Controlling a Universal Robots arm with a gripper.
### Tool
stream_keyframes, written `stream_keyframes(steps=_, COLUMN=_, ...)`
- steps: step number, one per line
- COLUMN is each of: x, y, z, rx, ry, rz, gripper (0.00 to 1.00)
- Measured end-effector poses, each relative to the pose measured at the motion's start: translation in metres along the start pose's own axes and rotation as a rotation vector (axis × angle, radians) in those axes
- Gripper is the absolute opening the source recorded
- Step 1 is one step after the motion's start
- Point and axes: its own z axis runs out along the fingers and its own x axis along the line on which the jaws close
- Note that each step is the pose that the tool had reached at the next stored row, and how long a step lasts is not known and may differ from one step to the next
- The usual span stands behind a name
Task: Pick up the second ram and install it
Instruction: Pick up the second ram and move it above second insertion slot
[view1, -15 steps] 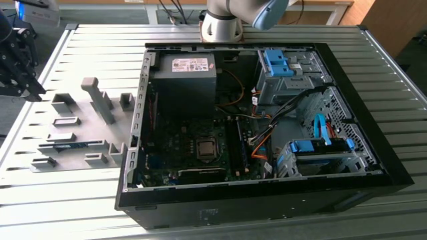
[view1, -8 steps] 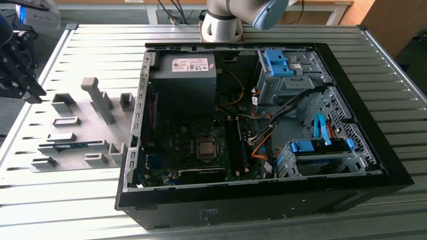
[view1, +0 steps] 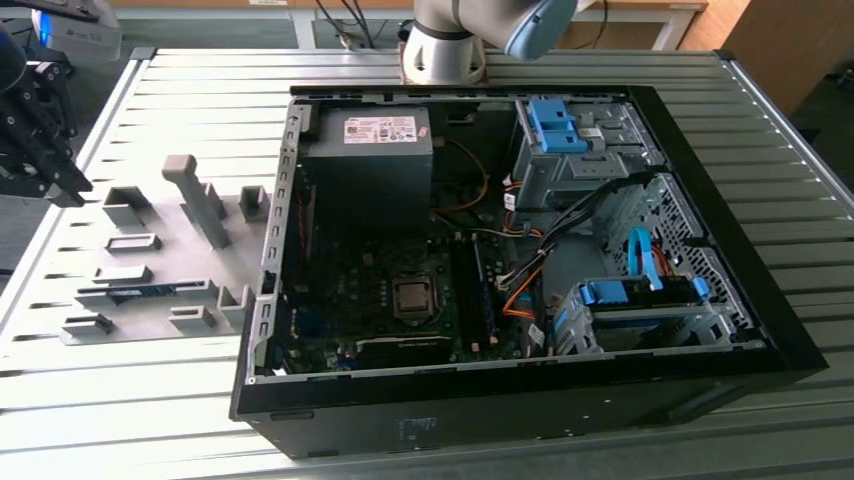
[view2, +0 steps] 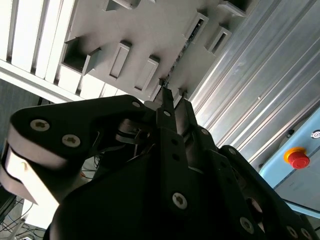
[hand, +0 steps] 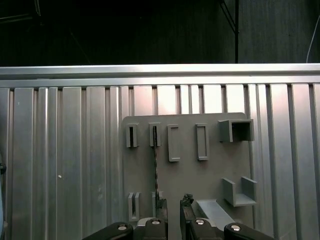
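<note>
the ram stands on edge in the grey fixture on the counter, to the exterior view's left of the open case and well apart from the board's slots. in the first wrist view the gripper hangs above the fixture near one end of the ram, which shows as a thin dark line. the jaws are apart with nothing between them.

the line of the stick seems to run toward one finger rather than into the gap. if that offset is real and not just the camera's angle, a straight descent could put that finger on the ram's top edge or on a fixture block, chipping the board or jamming the arm. a hold this close to the end could also let the stick tilt, so it would meet a slot crooked and refuse to seat. it is thin, and too hard a squeeze may flex it.
</note>
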Motion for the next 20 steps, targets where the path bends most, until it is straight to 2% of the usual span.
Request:
stream_keyframes(steps=3, x=0.0000, y=0.0000, z=0.0001, rx=0.0000, ry=-0.0001, rz=0.000, gripper=0.26)
stream_keyframes(steps=4, x=0.0000, y=0.0000, z=0.0003, rx=0.0001, ry=-0.0001, rz=0.000, gripper=0.32)
stream_keyframes(steps=5, x=0.0000, y=0.0000, z=0.0007, rx=0.0003, ry=-0.0002, rz=0.000, gripper=0.32)
stream_keyframes(steps=6, x=0.0001, y=0.0000, z=0.0013, rx=0.0002, ry=-0.0002, rz=0.000, gripper=0.38)
stream_keyframes(steps=11, x=0.0005, y=-0.0002, z=0.0089, rx=0.0011, ry=-0.0001, rz=0.000, gripper=0.38)
stream_keyframes(steps=12, x=0.0010, y=0.0001, z=0.0179, rx=0.0016, ry=-0.0002, rz=0.000, gripper=0.38)
stream_keyframes(steps=13, x=0.0012, y=0.0001, z=0.0196, rx=0.0017, ry=-0.0002, rz=0.000, gripper=0.38)
stream_keyframes(steps=16, x=0.0015, y=0.0001, z=0.0234, rx=0.0022, ry=-0.0002, rz=0.000, gripper=0.38)
stream_keyframes(steps=20, x=0.0016, y=0.0001, z=0.0241, rx=0.0023, ry=-0.0002, rz=0.000, gripper=0.38)
